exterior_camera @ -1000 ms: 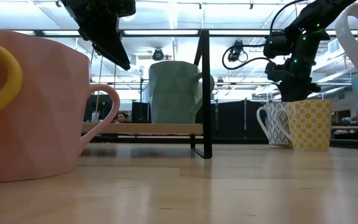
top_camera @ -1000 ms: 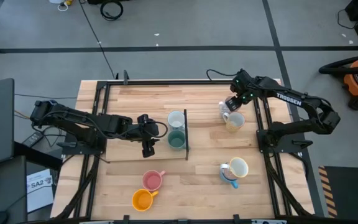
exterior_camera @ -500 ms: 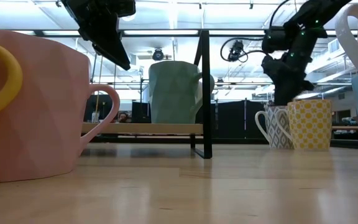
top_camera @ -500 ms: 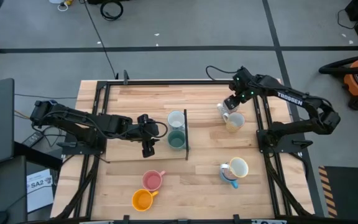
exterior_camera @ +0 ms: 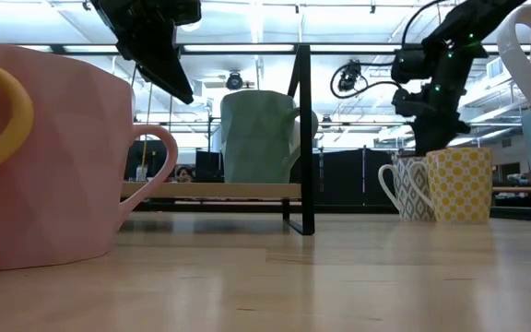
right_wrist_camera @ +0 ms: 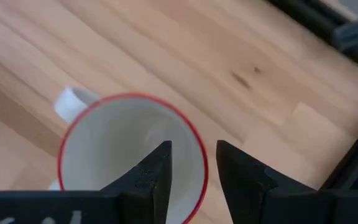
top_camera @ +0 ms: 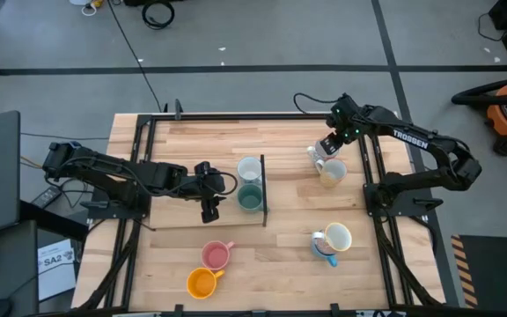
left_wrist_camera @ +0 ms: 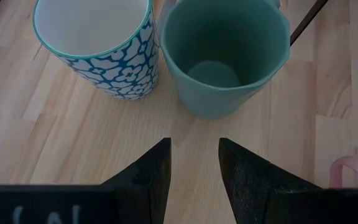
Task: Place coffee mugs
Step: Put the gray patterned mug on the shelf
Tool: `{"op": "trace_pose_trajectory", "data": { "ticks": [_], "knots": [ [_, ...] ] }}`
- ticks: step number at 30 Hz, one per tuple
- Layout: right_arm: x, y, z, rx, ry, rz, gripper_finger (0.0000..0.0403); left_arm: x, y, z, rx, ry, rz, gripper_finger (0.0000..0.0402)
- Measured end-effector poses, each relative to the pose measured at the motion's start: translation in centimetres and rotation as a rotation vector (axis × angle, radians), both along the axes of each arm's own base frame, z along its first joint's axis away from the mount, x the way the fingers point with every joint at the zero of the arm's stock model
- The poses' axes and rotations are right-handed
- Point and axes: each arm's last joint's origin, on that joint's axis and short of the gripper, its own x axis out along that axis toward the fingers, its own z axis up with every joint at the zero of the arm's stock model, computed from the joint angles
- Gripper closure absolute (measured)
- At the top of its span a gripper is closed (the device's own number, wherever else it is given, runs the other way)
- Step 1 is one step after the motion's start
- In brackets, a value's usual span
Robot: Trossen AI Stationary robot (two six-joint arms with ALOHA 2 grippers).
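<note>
Right pincer (right_wrist_camera: 188,158), fingers spread and empty, poised above the red-rimmed mug (right_wrist_camera: 132,152) beside the yellow mug (top_camera: 332,173) at the bench's (top_camera: 289,238) far right. Left pincer (left_wrist_camera: 191,158), spread, empty, just short of the teal mug (left_wrist_camera: 225,53) and floral mug (left_wrist_camera: 98,43).
</note>
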Motion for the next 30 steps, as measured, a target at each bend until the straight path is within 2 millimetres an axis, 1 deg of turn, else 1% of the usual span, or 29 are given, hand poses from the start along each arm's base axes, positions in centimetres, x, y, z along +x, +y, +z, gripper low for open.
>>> {"op": "trace_pose_trajectory", "data": {
  "ticks": [6, 12, 14, 16, 21, 22, 27, 30],
  "knots": [
    [-0.4, 0.5, -1.5, 0.04, 0.034, 0.0, 0.027, 0.0, 0.0, 0.0, 0.0, 0.0, 0.0, 0.026],
    [-0.5, 0.6, -1.9, 0.045, 0.038, 0.0, 0.0273, 0.0, 0.0, 0.0, -0.001, -0.003, 0.0, 0.026],
    [-0.5, 0.5, -1.9, 0.045, 0.034, -0.006, 0.0283, 0.0, 0.0, 0.0, -0.001, -0.003, 0.0, 0.026],
    [-0.4, 0.4, -1.8, 0.036, 0.024, -0.009, 0.0301, 0.0, 0.0, 0.0, -0.001, -0.003, 0.0, 0.026],
    [-0.2, 0.2, -1.7, 0.015, 0.004, -0.009, 0.0371, 0.0, 0.0, 0.1, -0.001, -0.005, -0.001, 0.026],
    [-0.2, 0.2, -1.7, 0.014, 0.003, -0.01, 0.0379, 0.0, 0.0, 0.1, 0.0, -0.006, -0.001, 0.026],
    [0.1, -0.1, -1.4, -0.007, -0.032, -0.032, 0.0373, 0.0, 0.0, 0.1, 0.0, -0.006, -0.001, 0.026],
    [0.4, -0.4, -0.2, -0.034, -0.061, -0.039, 0.037, -0.1, 0.0, 0.1, 0.001, -0.002, -0.001, 0.026]
  ]
}}
